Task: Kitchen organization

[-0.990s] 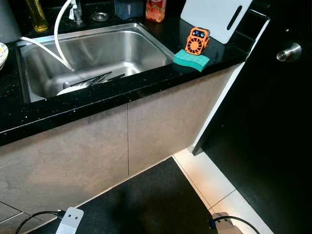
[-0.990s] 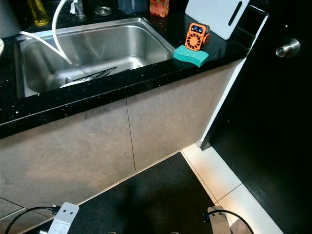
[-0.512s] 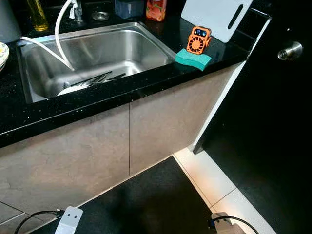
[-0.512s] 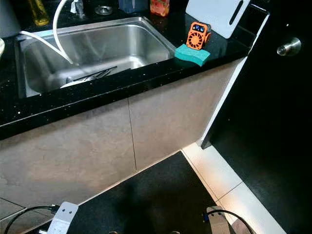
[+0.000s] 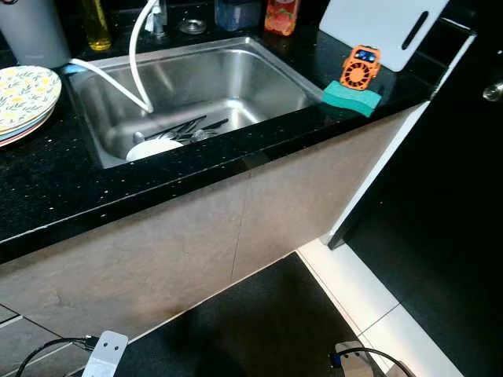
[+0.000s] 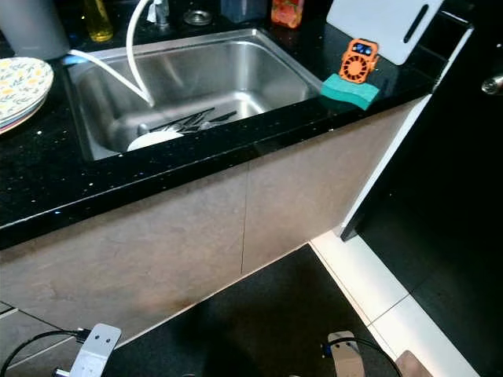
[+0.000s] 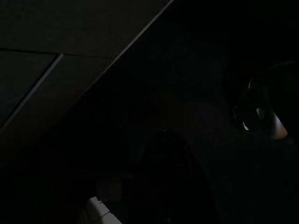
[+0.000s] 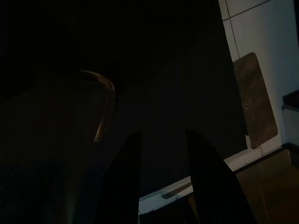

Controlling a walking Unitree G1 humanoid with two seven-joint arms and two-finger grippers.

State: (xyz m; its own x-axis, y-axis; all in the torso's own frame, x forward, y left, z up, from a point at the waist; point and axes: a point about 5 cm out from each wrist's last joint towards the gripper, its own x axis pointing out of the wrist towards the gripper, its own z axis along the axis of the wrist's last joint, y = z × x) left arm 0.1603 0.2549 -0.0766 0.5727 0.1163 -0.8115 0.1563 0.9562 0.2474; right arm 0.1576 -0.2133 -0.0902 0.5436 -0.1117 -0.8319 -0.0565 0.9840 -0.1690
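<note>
left eye view: sink (image 5: 271, 59), sponge (image 5: 350, 97), plates (image 5: 23, 94), cutting board (image 5: 381, 27).

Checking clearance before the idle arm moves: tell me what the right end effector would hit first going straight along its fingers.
Probably the dark floor mat: the right end effector, fingers apart, points down at it. The white floor tiles lie off to one side. Depth is unclear in the dark.

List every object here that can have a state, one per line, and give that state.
Sink: no water visible, holds dishes.
White dish: lying in the sink.
Hose: hanging into the sink.
Plates: stacked on the counter.
Sponge: lying flat on the counter.
Cutting board: leaning upright.
Right pincer: open, empty.
</note>
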